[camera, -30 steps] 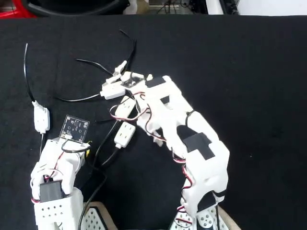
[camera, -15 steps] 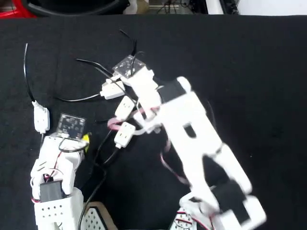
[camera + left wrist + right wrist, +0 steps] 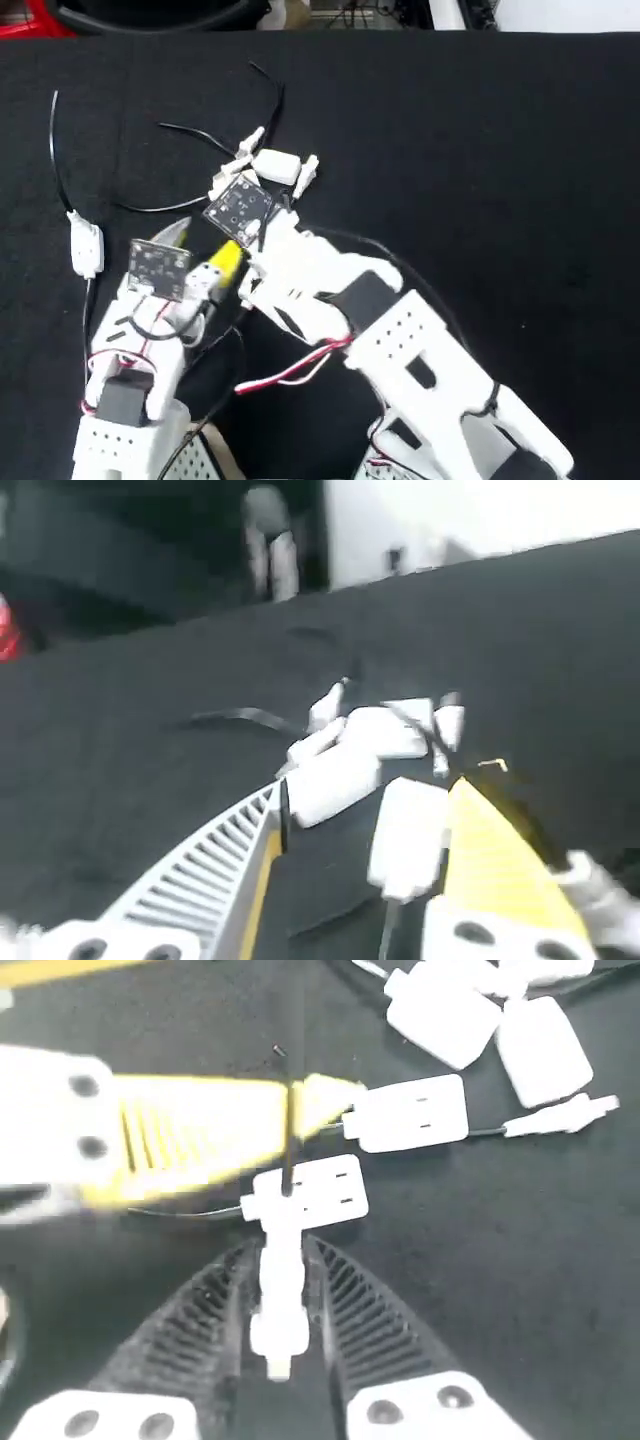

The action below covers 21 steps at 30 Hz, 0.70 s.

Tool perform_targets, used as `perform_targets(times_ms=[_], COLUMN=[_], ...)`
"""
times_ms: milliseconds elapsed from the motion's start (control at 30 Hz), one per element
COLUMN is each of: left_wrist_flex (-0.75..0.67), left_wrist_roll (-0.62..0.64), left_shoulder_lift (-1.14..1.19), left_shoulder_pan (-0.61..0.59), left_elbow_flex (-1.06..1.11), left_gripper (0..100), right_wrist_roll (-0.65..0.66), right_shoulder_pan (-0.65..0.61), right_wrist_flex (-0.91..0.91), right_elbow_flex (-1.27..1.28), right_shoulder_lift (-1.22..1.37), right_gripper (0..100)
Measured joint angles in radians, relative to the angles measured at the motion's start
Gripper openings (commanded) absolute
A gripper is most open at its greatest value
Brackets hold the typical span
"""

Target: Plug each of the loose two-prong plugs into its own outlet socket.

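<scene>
Lower ctr of the right wrist view: the right gripper (image 3: 280, 1250) had its fingers (image 3: 365, 1325) pressed in on a white plug (image 3: 280, 1300), pinching it by the long sides. The plug's nose was in the air, well above the near socket (image 3: 310, 1192), mid-frame. That socket's two slots showed bare on its face, so the prongs weren't seated. Just beyond, upper ctr, the second socket (image 3: 410, 1112) lay w/ a yellow finger (image 3: 200, 1120) in the air above its end. That finger belonged to the left gripper (image 3: 368, 792), whose fingers were part open in the left wrist view, nothing pinched btwn them. Farthest, top right of the right wrist frame, a cluster of plugs (image 3: 470, 1010) lay touching each other on the black bench (image 3: 560, 1290).

Handling, as a judgement: plug prob. light, hard plastic, stiff, a bit slick; its thin cable would tug. Best hold = flat sides behind the prongs. Sockets looked loose & light, so likely to slide when pushed; each wants bracing at its back end.
</scene>
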Motion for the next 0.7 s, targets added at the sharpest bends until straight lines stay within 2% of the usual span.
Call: perform_targets(times_ms=[200,400,533,700], left_wrist_flex=[-0.014,0.046,0.089,0.181], left_wrist_roll=[0.000,0.000,0.000,0.000], left_shoulder_lift=[0.000,0.000,0.000,0.000], left_shoulder_pan=[0.083,0.068,-0.100,-0.359], left_elbow_flex=[0.000,-0.002,-0.002,-0.002], left_gripper=[26,26,26,26], right_wrist_roll=[-0.003,-0.002,-0.008,-0.017], right_shoulder_pan=[0.000,0.017,0.087,0.094], right_wrist_flex=[-0.040,-0.052,-0.219,-0.486], right_elbow_flex=[0.023,0.040,0.158,0.333], right_shoulder_lift=[0.018,0.018,0.021,0.021], right_gripper=[1.1,1.1,1.1,1.1])
